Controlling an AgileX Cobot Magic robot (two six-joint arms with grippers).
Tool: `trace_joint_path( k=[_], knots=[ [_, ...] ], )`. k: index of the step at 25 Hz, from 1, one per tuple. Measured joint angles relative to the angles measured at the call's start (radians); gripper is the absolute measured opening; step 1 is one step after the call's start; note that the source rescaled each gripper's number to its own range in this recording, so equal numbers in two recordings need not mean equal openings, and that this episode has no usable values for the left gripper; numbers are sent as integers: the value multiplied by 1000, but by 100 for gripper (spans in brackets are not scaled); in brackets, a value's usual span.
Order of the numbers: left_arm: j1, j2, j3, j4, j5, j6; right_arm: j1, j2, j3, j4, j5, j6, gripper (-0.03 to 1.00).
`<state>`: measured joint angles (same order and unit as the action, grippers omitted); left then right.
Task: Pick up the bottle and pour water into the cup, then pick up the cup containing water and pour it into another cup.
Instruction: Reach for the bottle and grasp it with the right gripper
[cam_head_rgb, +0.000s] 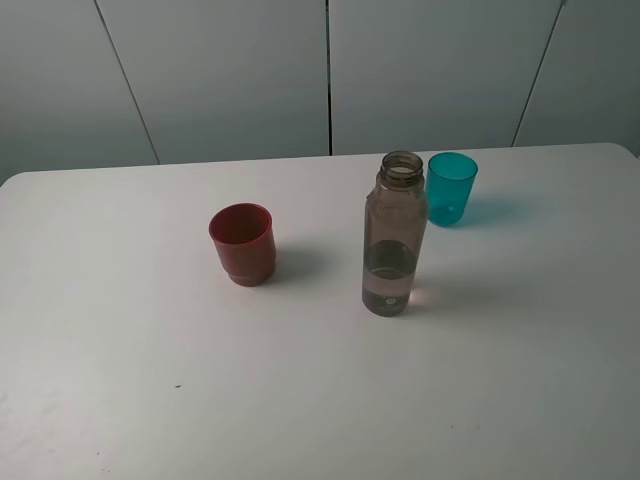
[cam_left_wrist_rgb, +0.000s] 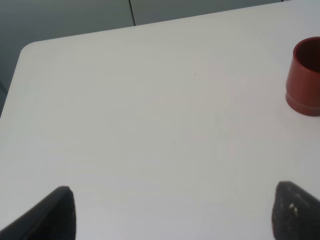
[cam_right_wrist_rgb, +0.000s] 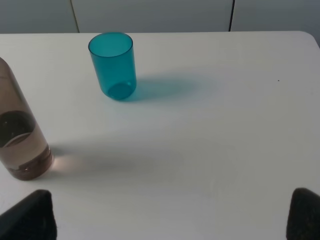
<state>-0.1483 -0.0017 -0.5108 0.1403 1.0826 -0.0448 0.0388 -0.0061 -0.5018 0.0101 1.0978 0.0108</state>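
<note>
The smoky grey-brown bottle (cam_head_rgb: 393, 236) stands upright mid-table, capless, with water in its lower part; its base shows in the right wrist view (cam_right_wrist_rgb: 20, 135). The teal cup (cam_head_rgb: 451, 187) stands upright behind it to the right, also in the right wrist view (cam_right_wrist_rgb: 113, 65). The dark red cup (cam_head_rgb: 243, 243) stands upright to the bottle's left, partly in the left wrist view (cam_left_wrist_rgb: 305, 77). My left gripper (cam_left_wrist_rgb: 172, 215) is open and empty, away from the red cup. My right gripper (cam_right_wrist_rgb: 172, 217) is open and empty, short of the bottle and teal cup. Neither gripper shows in the exterior high view.
The white table (cam_head_rgb: 150, 400) has rounded far corners and a grey panelled wall (cam_head_rgb: 230, 70) behind it. A tiny dark speck (cam_head_rgb: 178, 385) lies on the front left of the table.
</note>
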Motion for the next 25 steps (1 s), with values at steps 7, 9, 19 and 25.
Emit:
trace_joint_path(
  k=[7,9,19,25],
  knots=[
    [0,0,0,0,0,-2,0,0,0,0,0,0,100],
    [0,0,0,0,0,-2,0,0,0,0,0,0,100],
    [0,0,0,0,0,-4,0,0,0,0,0,0,100],
    [0,0,0,0,0,-4,0,0,0,0,0,0,100]
  ],
)
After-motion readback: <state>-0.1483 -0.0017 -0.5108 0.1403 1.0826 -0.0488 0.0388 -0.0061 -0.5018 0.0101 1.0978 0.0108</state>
